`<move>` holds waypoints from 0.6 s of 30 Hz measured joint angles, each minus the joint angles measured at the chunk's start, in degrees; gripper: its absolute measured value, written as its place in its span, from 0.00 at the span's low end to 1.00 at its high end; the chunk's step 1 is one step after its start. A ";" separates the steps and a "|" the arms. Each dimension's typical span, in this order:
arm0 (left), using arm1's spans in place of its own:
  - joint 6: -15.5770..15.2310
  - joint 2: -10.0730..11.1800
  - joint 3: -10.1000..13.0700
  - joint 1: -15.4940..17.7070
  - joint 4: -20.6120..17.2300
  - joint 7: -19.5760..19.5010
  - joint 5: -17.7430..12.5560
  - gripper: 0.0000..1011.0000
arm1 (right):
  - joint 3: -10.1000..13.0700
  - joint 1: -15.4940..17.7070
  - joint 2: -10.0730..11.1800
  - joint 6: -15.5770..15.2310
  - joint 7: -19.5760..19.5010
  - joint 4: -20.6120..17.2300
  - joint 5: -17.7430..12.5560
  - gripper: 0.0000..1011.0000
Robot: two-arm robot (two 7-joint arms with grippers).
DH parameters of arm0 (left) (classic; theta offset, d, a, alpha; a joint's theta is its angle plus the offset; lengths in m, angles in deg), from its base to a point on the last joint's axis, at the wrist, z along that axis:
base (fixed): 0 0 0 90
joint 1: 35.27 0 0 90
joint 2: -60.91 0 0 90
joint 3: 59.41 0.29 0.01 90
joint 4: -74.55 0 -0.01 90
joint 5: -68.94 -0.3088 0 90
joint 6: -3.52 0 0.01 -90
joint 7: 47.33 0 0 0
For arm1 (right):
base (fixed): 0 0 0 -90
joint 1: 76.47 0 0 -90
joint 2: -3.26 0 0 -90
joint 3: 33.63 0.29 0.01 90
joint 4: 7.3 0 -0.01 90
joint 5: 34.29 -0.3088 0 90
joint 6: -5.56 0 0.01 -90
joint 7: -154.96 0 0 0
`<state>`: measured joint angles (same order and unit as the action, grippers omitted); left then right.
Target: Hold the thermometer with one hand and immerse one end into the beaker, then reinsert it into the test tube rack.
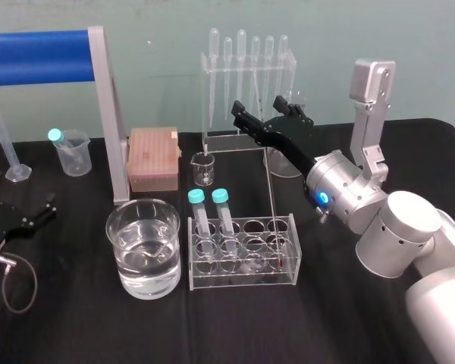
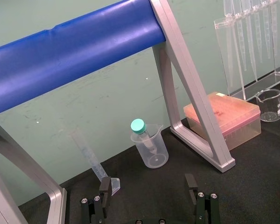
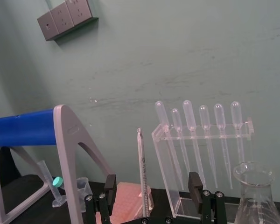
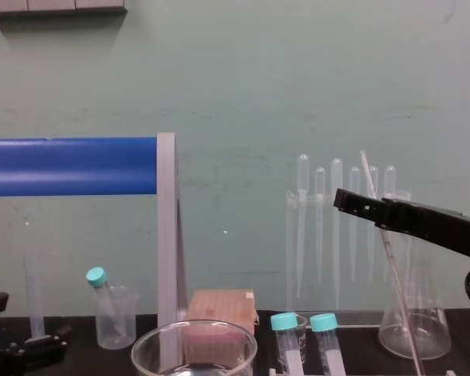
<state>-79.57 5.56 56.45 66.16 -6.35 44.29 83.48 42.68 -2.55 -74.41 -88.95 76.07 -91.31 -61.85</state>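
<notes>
Right wrist view: right gripper splayed, thermometer btwn fingers, untouched; chest view shows it tilted; left gripper splayed.

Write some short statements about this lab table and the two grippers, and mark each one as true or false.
1. The right gripper is open, and the thermometer stands between its fingers. True.
2. The large beaker is empty. False: it holds clear liquid.
3. The left gripper holds the thermometer. False: it is open, holds nothing, and sits low at the robot's left.
4. Two teal-capped tubes stand in the low tube rack beside the large beaker. True.
</notes>
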 joint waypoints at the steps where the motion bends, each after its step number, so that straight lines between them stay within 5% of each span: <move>1: 0.00 0.00 0.00 -0.01 0.00 0.00 0.00 1.00 | 0.02 0.00 -0.04 -0.12 0.00 0.00 0.03 0.99; 18: 0.00 0.00 0.00 0.00 0.00 0.00 0.00 1.00 | 0.54 0.97 -0.21 -1.62 -0.14 -1.23 0.86 0.99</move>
<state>-79.58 5.56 56.45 66.16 -6.34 44.29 83.49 43.22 -1.58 -74.61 -90.57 75.93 -92.54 -60.98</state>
